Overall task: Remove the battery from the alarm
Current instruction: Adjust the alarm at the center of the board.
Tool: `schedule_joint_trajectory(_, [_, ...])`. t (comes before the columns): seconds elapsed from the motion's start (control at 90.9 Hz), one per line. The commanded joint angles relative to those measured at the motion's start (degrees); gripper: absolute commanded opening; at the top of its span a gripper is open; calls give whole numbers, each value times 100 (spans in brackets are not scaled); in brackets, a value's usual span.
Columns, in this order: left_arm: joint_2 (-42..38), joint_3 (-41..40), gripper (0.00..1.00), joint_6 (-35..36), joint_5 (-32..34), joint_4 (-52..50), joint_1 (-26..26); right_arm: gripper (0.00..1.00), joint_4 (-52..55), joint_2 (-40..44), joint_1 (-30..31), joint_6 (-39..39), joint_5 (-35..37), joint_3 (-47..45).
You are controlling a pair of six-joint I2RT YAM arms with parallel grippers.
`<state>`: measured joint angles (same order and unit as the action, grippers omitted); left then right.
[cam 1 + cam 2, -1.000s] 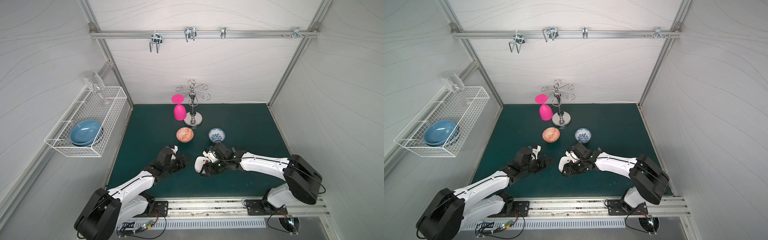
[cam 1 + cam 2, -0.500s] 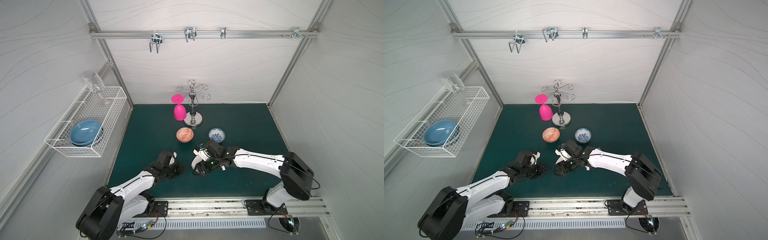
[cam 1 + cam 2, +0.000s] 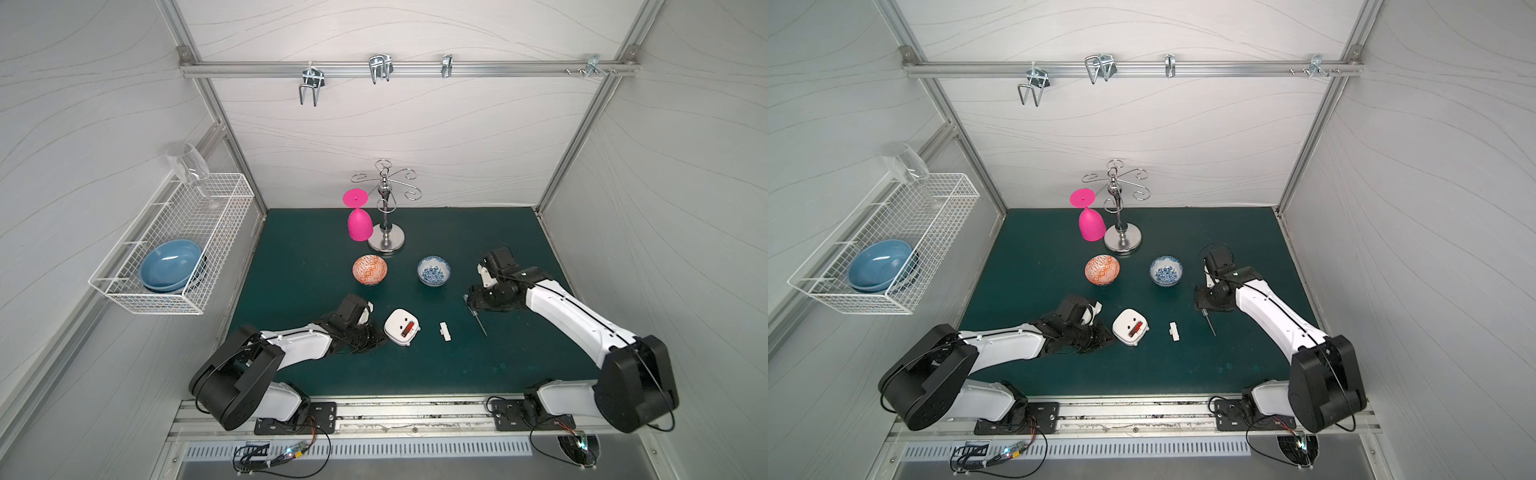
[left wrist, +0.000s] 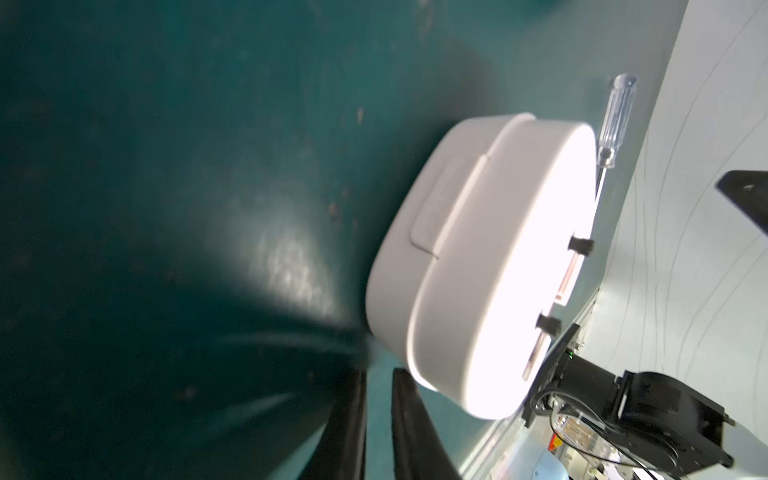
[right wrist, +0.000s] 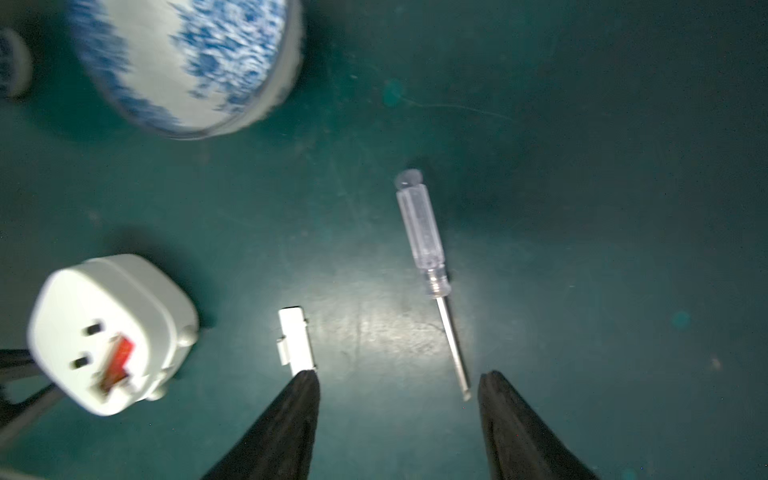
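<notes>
With the right pincer (image 5: 399,376) drawn off to frame right, apart and empty, and the left pincer (image 4: 379,372) brought together beside the alarm (image 3: 397,322) at lower centre, the battery (image 3: 408,330) is left exposed in its back, unremoved.

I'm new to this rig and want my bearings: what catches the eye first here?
The white alarm lies face down on the green mat, the red battery bare in its open back. To its side lie the small white cover and a clear-handled screwdriver, and at the back an upside-down pink glass stands out beside the metal stand.
</notes>
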<state>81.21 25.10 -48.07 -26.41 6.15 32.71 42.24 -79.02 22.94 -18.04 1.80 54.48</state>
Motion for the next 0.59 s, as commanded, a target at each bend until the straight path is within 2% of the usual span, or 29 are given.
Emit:
schedule_joint_trajectory(0.0, [270,396,18,193,191,191,16,67,191,-455,-70,321,329,238])
schedule_joint_trajectory(0.231, [781,966,18,417,347,54,1,61,-37,-1492,-88,431,340,619])
schedule_joint_trajectory(0.44, [1350,1435,17,512,84,194,-1,52,-180,-2169,-88,468,243,795])
schedule_joint_trajectory(0.583, [1564,1556,19,509,-88,361,1,39,-252,-2393,-88,477,279,774])
